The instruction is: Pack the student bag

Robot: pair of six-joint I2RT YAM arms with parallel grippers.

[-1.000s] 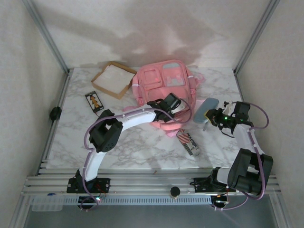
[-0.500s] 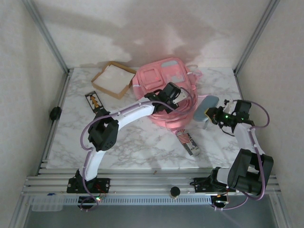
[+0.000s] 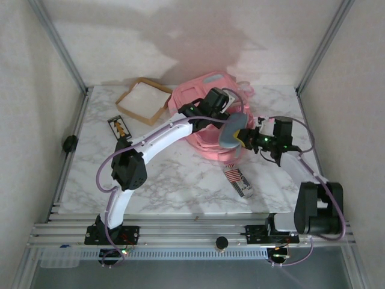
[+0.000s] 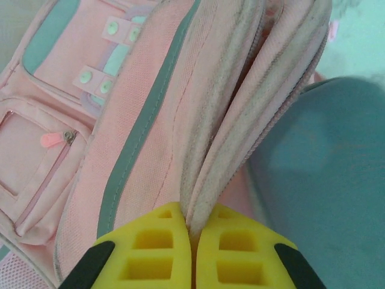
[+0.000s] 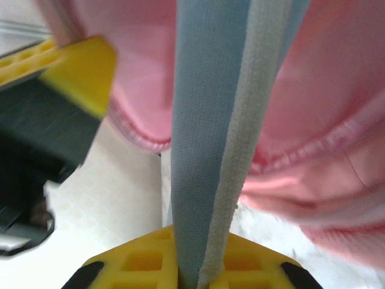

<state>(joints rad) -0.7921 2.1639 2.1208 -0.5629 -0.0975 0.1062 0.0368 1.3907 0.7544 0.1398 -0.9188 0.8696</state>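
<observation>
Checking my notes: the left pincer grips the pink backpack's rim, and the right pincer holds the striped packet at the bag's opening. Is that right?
Not quite. The right wrist view shows the right pincer shut on a blue-grey pouch, not the striped packet, which lies on the table in the top view. The left pincer does grip the pink backpack by its rim.
</observation>
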